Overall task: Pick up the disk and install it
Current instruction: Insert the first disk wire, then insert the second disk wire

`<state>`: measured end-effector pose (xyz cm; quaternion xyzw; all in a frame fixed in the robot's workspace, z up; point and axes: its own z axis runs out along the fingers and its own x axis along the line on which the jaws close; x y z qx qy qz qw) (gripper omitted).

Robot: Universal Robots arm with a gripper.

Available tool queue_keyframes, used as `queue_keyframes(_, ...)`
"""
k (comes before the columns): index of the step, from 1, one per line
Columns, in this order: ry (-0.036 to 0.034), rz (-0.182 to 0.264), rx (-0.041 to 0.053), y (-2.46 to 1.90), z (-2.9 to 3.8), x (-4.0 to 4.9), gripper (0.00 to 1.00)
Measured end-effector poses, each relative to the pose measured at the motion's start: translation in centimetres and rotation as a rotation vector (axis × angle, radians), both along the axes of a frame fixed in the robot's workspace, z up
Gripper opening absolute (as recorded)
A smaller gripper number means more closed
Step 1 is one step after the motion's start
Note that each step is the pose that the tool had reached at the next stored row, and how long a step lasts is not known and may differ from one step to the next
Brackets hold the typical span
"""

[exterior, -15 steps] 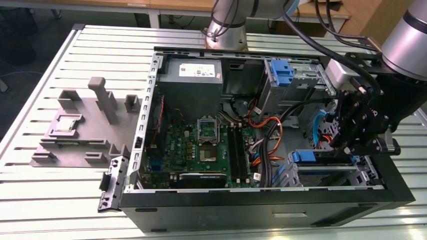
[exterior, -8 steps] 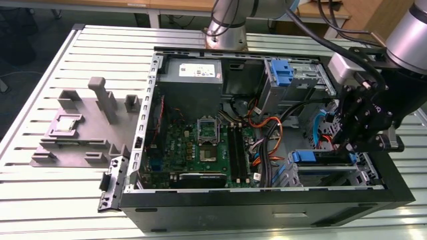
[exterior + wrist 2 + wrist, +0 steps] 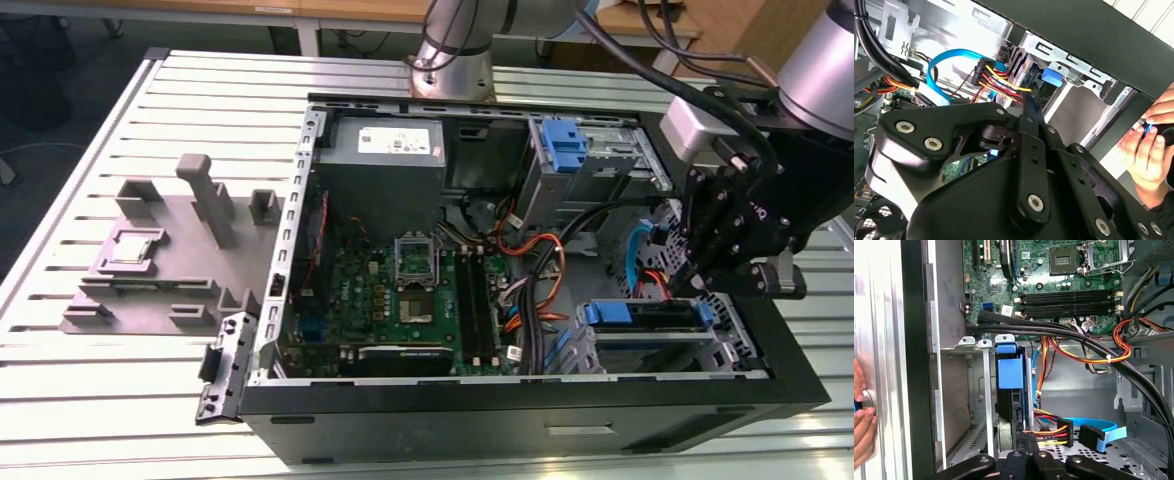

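Disk (image 3: 646, 316) sits in the drive cage at the case's front corner, blue rails showing. Gripper (image 3: 705, 285) just above it; can't tell its state. Judgement: rigid, fairly heavy, shock-sensitive, so hold the side edges, not the label face.

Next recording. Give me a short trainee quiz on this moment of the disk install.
1. True or false: the disk lies on the slatted table, outside the computer case.
2. The end effector is nearest to: A) the power supply, B) the disk, C) the grey fixture beside the case.
3. In both wrist views, what holds a small object outside the case?

Key: 1 false, since the disk stands in the drive cage inside the case. 2 B. 3 a person's hands.
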<state>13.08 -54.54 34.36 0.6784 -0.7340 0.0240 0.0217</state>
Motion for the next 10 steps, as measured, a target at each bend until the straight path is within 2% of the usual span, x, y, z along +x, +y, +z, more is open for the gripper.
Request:
queue_keyframes(2,0.0,0.0,0.0003,0.0,0.0,0.0,0.11)
queue_keyframes(4,0.0,0.0,0.0049,0.0,0.01,0.0,0.11)
queue_keyframes(10,0.0,0.0,0.0058,0.0,0.01,0.0,0.11)
